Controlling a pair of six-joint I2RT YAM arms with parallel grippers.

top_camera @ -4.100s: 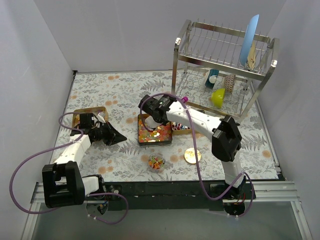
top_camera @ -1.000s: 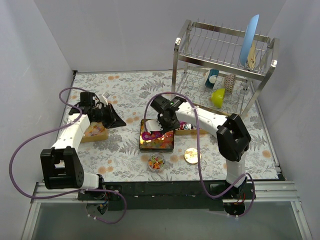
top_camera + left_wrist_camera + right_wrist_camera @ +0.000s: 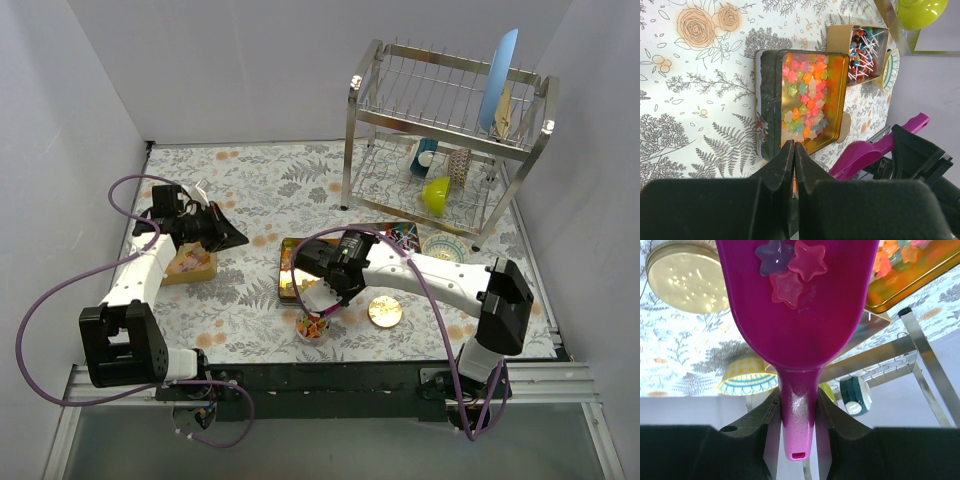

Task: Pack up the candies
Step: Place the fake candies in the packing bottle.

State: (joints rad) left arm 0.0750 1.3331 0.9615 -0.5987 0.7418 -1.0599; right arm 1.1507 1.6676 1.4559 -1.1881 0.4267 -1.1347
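My right gripper (image 3: pixel 797 410) is shut on the handle of the purple scoop (image 3: pixel 795 315), which carries three star-shaped candies (image 3: pixel 790 265), purple and pink. In the top view this gripper (image 3: pixel 325 295) hangs just above a small clear jar (image 3: pixel 312 325) holding orange and mixed candies. Behind it a dark gold-lined tin (image 3: pixel 288 272) is full of bright star candies (image 3: pixel 807 100). My left gripper (image 3: pixel 228 238) is shut and empty, raised above the mat, beside a gold tin of pale candies (image 3: pixel 190 265). Its closed tips (image 3: pixel 794 147) face the star tin.
A flat round gold lid (image 3: pixel 384 312) lies right of the jar. A gold tin of lollipops (image 3: pixel 400 235) and a yellow-and-blue bowl (image 3: pixel 440 247) sit behind the right arm. A steel dish rack (image 3: pixel 450 140) with a plate, cups and a green bowl stands at the back right.
My right gripper has carried the scoop from over the star tin toward the near edge, to above the small jar. My left gripper has hardly moved in the last second.
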